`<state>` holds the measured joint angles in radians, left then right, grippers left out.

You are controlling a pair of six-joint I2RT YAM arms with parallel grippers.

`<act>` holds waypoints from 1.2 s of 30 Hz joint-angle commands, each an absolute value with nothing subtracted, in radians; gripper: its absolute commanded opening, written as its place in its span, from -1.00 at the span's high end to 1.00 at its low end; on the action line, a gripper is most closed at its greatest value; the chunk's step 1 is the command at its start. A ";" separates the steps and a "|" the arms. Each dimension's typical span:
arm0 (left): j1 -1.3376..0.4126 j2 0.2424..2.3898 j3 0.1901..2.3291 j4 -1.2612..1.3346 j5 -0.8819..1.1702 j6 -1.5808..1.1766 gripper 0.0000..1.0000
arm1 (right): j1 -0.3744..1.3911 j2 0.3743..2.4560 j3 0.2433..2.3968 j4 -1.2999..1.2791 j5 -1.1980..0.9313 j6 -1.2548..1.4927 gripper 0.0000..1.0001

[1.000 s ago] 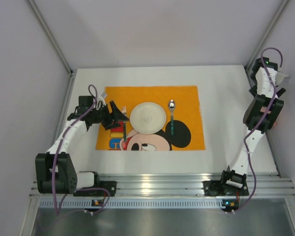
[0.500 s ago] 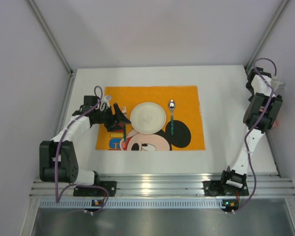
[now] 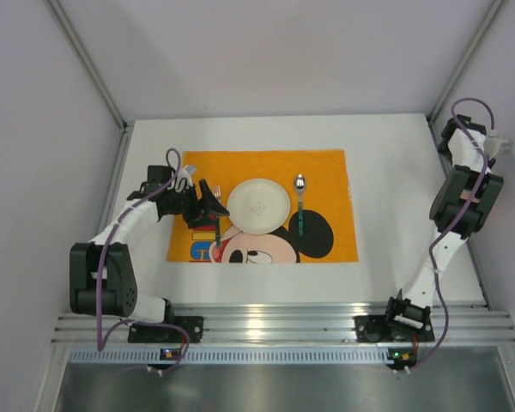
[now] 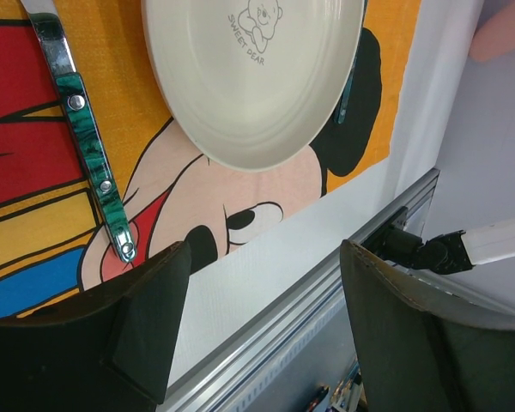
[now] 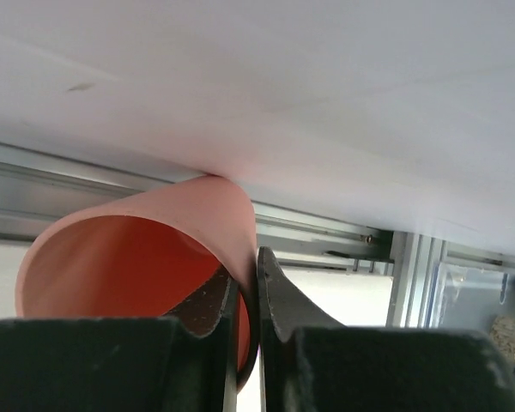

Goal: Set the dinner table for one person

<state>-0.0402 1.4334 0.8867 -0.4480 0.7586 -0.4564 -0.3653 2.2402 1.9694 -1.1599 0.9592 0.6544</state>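
The placemat (image 3: 326, 172) lies on the table (image 3: 403, 257), left of centre. The plate (image 3: 257, 204) sits mid-mat, with the fork (image 4: 84, 146) just to its left and the spoon (image 3: 299, 208) just to its right. At the far right, off the mat and by the side wall, the cup (image 5: 137, 249) has its wall pinched in the right gripper (image 5: 256, 257).

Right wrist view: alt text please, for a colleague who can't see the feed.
The right end effector is shut on the wall of a salmon-pink cup, one finger inside and one outside. The cup's mouth faces the camera, close under a white wall panel, with an aluminium rail behind.
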 commanded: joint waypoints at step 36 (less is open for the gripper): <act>-0.041 1.008 0.871 -0.558 0.425 -0.456 -0.62 | 0.253 2.244 2.290 -0.953 0.163 0.585 1.00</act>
